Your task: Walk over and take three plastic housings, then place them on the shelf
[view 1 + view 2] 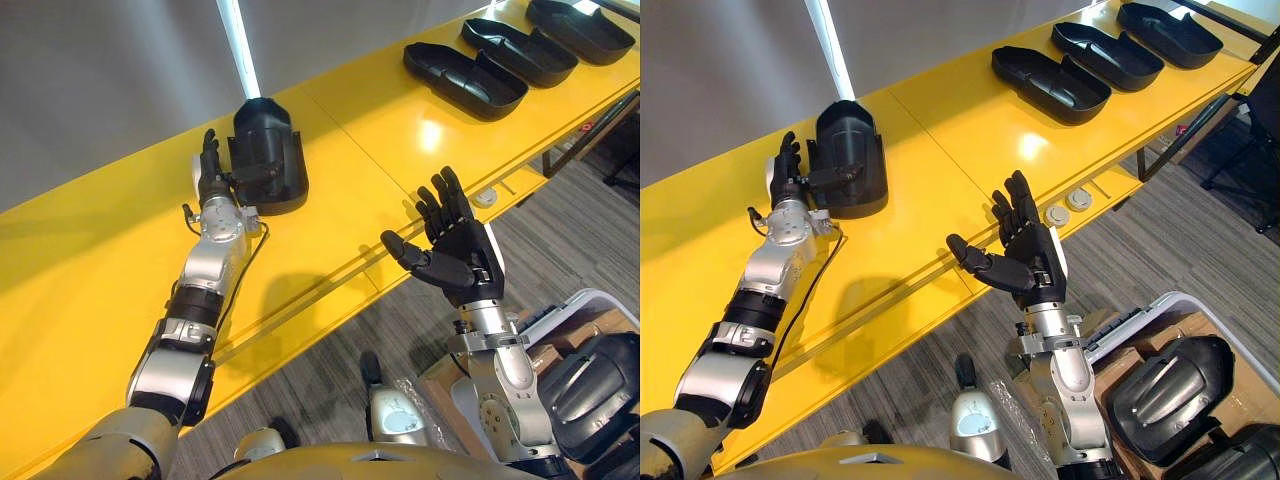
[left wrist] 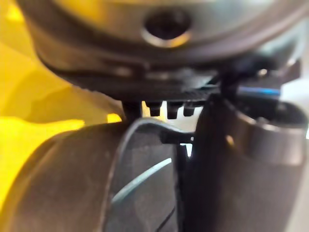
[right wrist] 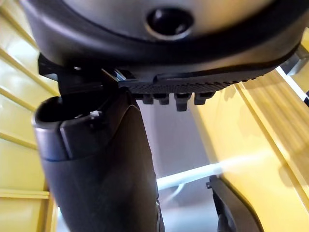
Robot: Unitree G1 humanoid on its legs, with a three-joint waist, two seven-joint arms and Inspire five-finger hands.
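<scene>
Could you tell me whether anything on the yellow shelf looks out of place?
One black plastic housing lies alone beside the left hand, far from the row of three black housings and seemingly angled differently; nothing looks damaged.

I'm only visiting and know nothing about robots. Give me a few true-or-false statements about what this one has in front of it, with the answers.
1. The right hand is holding a housing. False: the right hand is open and empty, in the air before the shelf's edge.
2. A row of three housings lies on the yellow shelf, toward the robot's right. True.
3. The left hand is at a single housing that lies apart from that row. True.
4. The container by the robot's right side is empty. False: the container holds more black housings.
</scene>
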